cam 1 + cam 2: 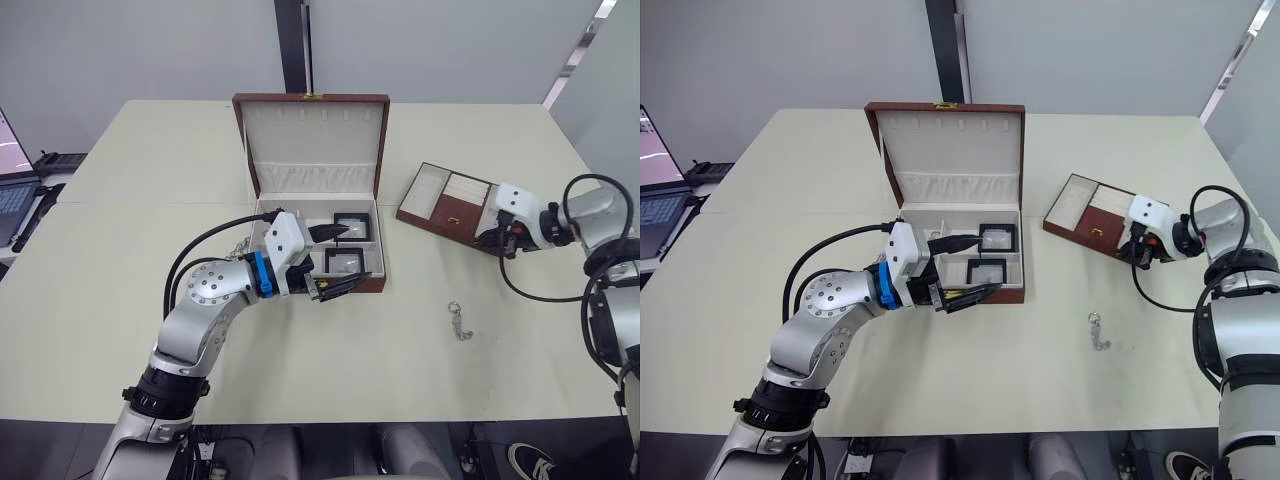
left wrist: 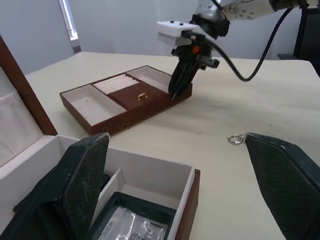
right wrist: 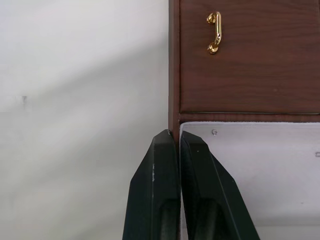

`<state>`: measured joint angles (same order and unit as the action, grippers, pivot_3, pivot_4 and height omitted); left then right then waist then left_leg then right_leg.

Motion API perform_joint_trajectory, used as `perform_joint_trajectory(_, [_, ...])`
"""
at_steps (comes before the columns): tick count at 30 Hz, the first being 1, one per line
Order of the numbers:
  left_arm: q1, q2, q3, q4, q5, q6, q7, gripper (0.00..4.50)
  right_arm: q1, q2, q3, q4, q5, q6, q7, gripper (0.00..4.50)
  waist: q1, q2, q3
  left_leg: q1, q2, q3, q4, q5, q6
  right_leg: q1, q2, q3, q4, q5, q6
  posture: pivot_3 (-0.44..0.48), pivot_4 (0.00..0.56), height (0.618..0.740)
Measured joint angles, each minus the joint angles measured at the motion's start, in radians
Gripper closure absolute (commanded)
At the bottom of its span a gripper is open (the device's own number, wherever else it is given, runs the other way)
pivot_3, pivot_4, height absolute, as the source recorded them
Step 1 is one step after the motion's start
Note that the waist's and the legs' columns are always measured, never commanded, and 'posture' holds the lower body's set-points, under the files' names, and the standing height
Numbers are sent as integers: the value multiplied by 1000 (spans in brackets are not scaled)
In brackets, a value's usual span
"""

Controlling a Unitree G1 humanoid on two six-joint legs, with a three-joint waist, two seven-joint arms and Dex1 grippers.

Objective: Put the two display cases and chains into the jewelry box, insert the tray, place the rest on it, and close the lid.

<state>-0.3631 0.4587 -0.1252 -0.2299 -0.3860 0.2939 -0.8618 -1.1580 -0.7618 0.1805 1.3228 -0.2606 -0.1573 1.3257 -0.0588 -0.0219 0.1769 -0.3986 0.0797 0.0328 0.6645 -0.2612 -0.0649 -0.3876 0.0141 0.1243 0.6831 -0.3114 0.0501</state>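
On a pale table (image 1: 330,400), the jewelry box (image 1: 372,283) stands at centre with its lid (image 1: 311,140) raised upright toward 12 o'clock; two display cases (image 1: 351,226) lie one behind the other in its right-hand compartments. The left gripper (image 1: 333,260) hovers over the box's front right portion, fingers spread wide and empty, pointing toward 3 o'clock. At 2 o'clock from the box and a narrow gap away, the tray (image 1: 432,193) sits skewed, its long axis running from 10 to 4 o'clock, bare tabletop on all sides. The right gripper (image 3: 179,150) is pinched closed on the tray's wall at its near right end, one finger on each side. One chain (image 1: 459,322) lies loose at 4 o'clock from the box, its length running roughly 12 to 6
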Motion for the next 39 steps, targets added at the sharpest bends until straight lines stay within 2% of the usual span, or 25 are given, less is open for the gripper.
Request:
perform_joint_trajectory(2, [15,4,10,-4,0,-3,4,0,5,-22,-10,-37,19,6,64,4492,-1,1,0,0,0,0,0,0,0,0,0,0,0,0,0,0,150,740])
perform_joint_trajectory(7, [86,30,57,-15,0,-33,18,0,108,-113,-35,-279,121,81,248,4492,3,2,1,0,0,-1,0,-2,3,0,0,-1,0,0,0,0,150,740])
perform_joint_trajectory(15, [179,54,136,-57,-3,-73,26,0,502,-418,-35,-1008,470,448,253,4492,24,5,2,-1,0,-1,0,-2,4,0,-1,-1,0,0,0,0,150,740])
perform_joint_trajectory(19, [191,55,140,-66,-5,-80,28,0,623,-477,-95,-1231,566,566,251,4492,22,6,2,0,0,-1,1,-2,4,1,0,0,0,1,2,0,150,740])
perform_joint_trajectory(25, [201,49,142,-83,-7,-81,47,0,683,-494,-149,-1455,641,692,222,4492,24,6,2,0,0,-1,2,-2,4,1,0,0,0,1,3,0,150,740])
perform_joint_trajectory(31, [288,48,177,-120,-9,-81,91,0,626,-440,-129,-1549,661,786,152,4492,25,5,2,-1,0,-1,1,-2,4,0,0,0,0,1,3,0,150,740])
perform_joint_trajectory(39, [476,48,287,-245,-26,-74,182,0,421,-229,94,-1575,575,821,72,4492,19,5,2,-1,1,-1,1,-2,4,-1,0,-1,-1,1,2,0,150,740])
